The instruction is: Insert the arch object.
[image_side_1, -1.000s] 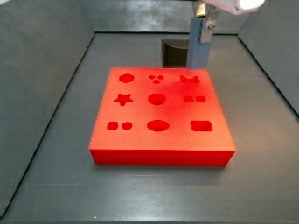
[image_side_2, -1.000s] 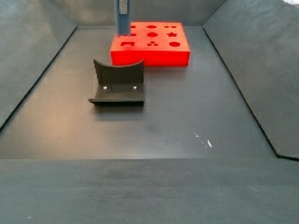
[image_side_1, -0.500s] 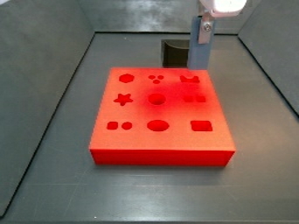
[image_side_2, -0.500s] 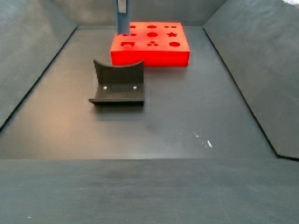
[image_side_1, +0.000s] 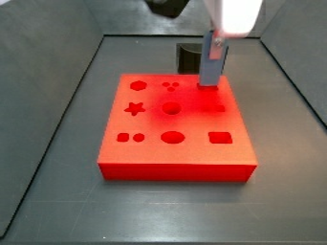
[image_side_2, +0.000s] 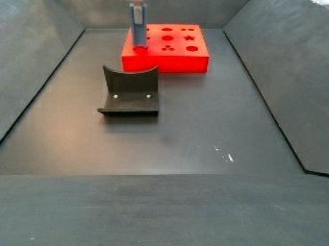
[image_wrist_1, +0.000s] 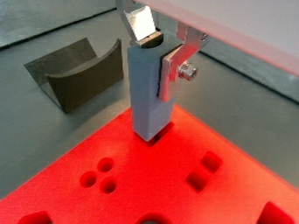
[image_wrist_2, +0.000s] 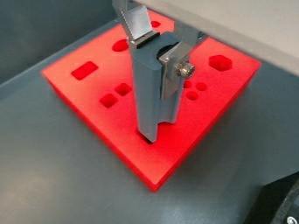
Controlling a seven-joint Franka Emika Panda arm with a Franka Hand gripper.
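My gripper (image_wrist_1: 158, 51) is shut on the arch object (image_wrist_1: 147, 87), a tall blue-grey block with a curved notch at its top, held upright. Its lower end reaches the top of the red block (image_wrist_1: 140, 184) at a hole near one corner; how deep it sits I cannot tell. The piece also shows in a wrist view (image_wrist_2: 152, 92) over the red block (image_wrist_2: 93, 109). In a side view the piece (image_side_1: 212, 59) stands at the red block's (image_side_1: 175, 158) far right corner. In a side view (image_side_2: 137, 21) it stands at the block's (image_side_2: 174, 60) left end.
The red block has several shaped holes: circles, squares, a star, a hexagon. The dark fixture (image_side_2: 129, 93) stands on the grey floor in front of the block, and shows behind it in a side view (image_side_1: 189, 55). Sloped grey walls enclose the floor.
The gripper has come down with the arch object; the piece's lower end now meets the red block's top at the far right corner.
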